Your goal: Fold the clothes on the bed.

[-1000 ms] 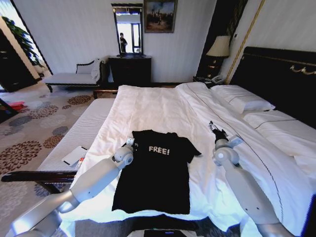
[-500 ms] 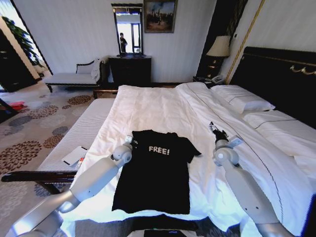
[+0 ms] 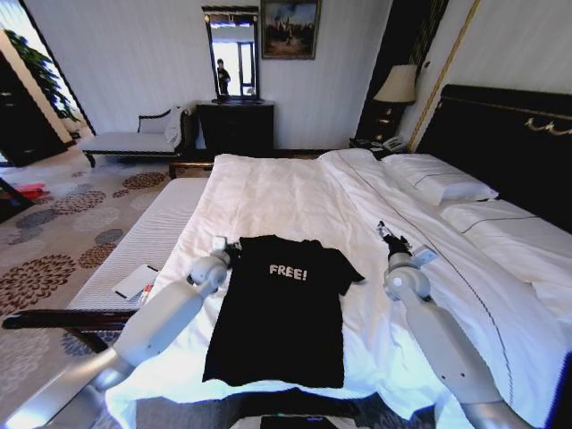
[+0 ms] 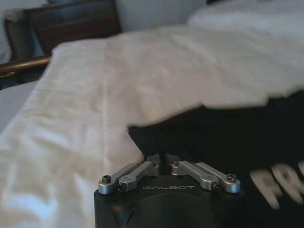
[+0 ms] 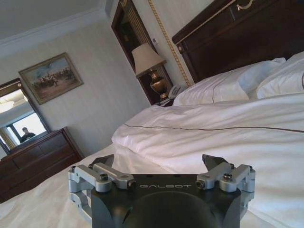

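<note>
The clothes (image 3: 279, 313), a black T-shirt with white "FREE!" lettering, lie flat near the foot of the bed (image 3: 286, 192), whose duvet is white. My left gripper (image 3: 227, 248) sits at the shirt's left shoulder corner. In the left wrist view its fingers (image 4: 153, 159) are drawn together at the black cloth's edge (image 4: 213, 137), shut on it. My right gripper (image 3: 390, 236) hovers over the white duvet to the right of the shirt, clear of it. Its fingers (image 5: 214, 164) stand wide apart with nothing between them.
Two white pillows (image 3: 440, 186) lie against the dark headboard (image 3: 500, 134) at the right. A pale padded bench (image 3: 147, 239) with a notepad (image 3: 136, 281) runs along the bed's left side. A dark dresser (image 3: 235, 125), a chaise (image 3: 134, 138) and a lamp (image 3: 396, 85) stand farther back.
My left gripper has slid a little to the left and farther up, along the shirt's left shoulder. The right arm has hardly moved.
</note>
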You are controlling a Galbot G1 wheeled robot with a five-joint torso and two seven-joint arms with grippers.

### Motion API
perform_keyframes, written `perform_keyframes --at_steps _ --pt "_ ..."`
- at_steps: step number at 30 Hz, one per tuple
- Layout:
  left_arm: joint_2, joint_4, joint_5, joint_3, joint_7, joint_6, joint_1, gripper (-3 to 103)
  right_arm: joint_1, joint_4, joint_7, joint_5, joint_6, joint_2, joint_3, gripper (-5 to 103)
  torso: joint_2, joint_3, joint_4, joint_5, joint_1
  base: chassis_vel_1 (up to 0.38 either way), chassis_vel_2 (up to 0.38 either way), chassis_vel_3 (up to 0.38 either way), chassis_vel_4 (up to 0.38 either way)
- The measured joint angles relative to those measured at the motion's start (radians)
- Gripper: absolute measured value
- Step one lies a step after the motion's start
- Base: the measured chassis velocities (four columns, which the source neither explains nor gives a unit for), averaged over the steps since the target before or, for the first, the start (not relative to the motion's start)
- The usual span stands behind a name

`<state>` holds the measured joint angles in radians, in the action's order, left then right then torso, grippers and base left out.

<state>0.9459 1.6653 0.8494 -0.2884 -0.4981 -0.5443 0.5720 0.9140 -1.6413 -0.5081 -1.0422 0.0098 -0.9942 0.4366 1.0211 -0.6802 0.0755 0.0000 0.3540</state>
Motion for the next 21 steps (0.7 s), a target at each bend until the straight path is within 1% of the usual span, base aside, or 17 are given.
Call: perform_keyframes --at_steps 1,4,5,7,8,10,14,15,17,18,19,20,21 --pt "0.000 0.000 0.000 0.000 0.000 0.000 0.000 10 0.000 0.000 0.000 0.000 0.000 0.000 0.000 100 0.000 0.000 0.0000 0.0000 0.000 0.000 0.000 0.000 0.000" --pt "0.003 -0.011 -0.023 -0.060 -0.005 -0.004 -0.003 26 0.003 -0.003 -0.003 0.001 0.000 -0.003 0.000 100 0.000 0.000 -0.0001 0.0000 0.000 0.000 0.000 0.000 0.000" --pt "0.003 -0.011 -0.023 -0.060 -0.005 -0.004 -0.003 26 0.003 -0.003 -0.003 0.001 0.000 -0.003 0.000 100 0.000 0.000 -0.0001 0.0000 0.000 0.000 0.000 0.000 0.000" --pt "0.019 -0.026 -0.033 -0.076 -0.009 -0.004 -0.003 36 0.006 -0.005 -0.004 0.002 0.000 -0.004 0.002 100 0.000 0.000 -0.0001 0.0000 0.000 0.000 0.000 0.000 0.000" --pt "0.031 -0.038 -0.037 -0.079 -0.013 -0.003 -0.004 42 0.008 -0.005 -0.005 0.002 0.000 -0.004 0.004 100 0.000 0.000 0.0000 -0.0001 0.000 0.000 0.000 0.000 0.000" --pt "0.037 -0.045 -0.039 -0.080 -0.014 -0.003 -0.006 42 0.009 -0.005 -0.005 0.002 0.000 -0.003 0.005 100 0.000 0.000 0.0002 0.0000 0.000 0.000 0.000 0.000 0.000" --pt "0.061 -0.088 -0.045 -0.080 -0.015 -0.001 -0.023 64 0.011 -0.001 -0.006 0.002 0.000 0.000 0.012 100 0.000 0.000 0.0000 0.0000 0.000 0.000 0.000 0.000 0.000" --pt "0.061 -0.088 -0.045 -0.080 -0.015 -0.001 -0.023 64 0.011 -0.001 -0.006 0.002 0.000 0.000 0.012 100 0.000 0.000 0.0000 0.0000 0.000 0.000 0.000 0.000 0.000" --pt "0.070 -0.108 -0.048 -0.079 -0.012 0.002 -0.031 74 0.011 0.005 -0.007 0.003 -0.001 0.000 0.013 100 0.000 0.000 -0.0001 0.0000 0.000 0.000 0.000 0.000 0.000" --pt "0.074 -0.113 -0.048 -0.079 -0.010 0.006 -0.033 74 0.011 0.008 -0.007 0.003 -0.001 0.000 0.013 100 0.000 0.000 -0.0001 0.0000 0.000 0.000 0.000 0.000 0.000" --pt "0.077 -0.118 -0.050 -0.079 -0.008 0.010 -0.034 80 0.010 0.010 -0.007 0.003 -0.001 -0.001 0.013 100 0.000 0.000 -0.0002 0.0001 0.000 0.000 0.000 0.000 0.000" --pt "0.077 -0.118 -0.050 -0.079 -0.008 0.010 -0.034 80 0.010 0.010 -0.007 0.003 -0.001 -0.001 0.013 100 0.000 0.000 -0.0002 0.0001 0.000 0.000 0.000 0.000 0.000" --pt "0.081 -0.121 -0.052 -0.080 -0.007 0.015 -0.035 86 0.010 0.012 -0.007 0.003 -0.001 -0.002 0.013 100 0.000 0.000 -0.0001 0.0001 0.000 0.000 0.000 0.000 0.000"
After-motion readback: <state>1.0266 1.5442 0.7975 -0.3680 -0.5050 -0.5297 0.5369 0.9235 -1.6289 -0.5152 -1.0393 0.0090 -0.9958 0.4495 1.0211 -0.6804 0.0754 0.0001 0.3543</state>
